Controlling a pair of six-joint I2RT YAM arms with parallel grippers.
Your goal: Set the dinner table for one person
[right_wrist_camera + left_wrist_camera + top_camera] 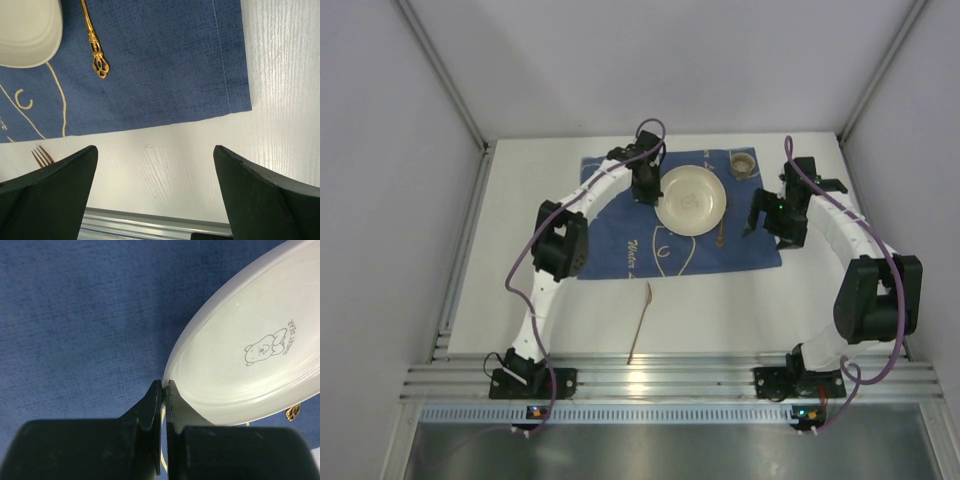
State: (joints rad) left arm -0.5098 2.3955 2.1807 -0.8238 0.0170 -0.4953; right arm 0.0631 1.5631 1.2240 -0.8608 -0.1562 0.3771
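Step looks like plate placement: L tool (163, 390), pressed together, tip at rim of plate (250, 350) on blue cloth (75, 315). R tool (155, 147) spread wide, empty, over white counter (520, 260) by cloth's rt edge. Next prob: fetch fork (641, 320) lying off-cloth nr front; needs low pinch.

On the white plate (235, 370), the words "SWEET BEAR" are printed in small dark capitals, just beside a line drawing of a bear (264, 348). On the blue cloth (610, 235) under the plate, a line of cream script (638, 247) is seen near the plate's near-left side. It seems to begin "Water", but it cannot be read surely. A cream "C"-like mark (23, 99) is seen just beyond the plate's rim.
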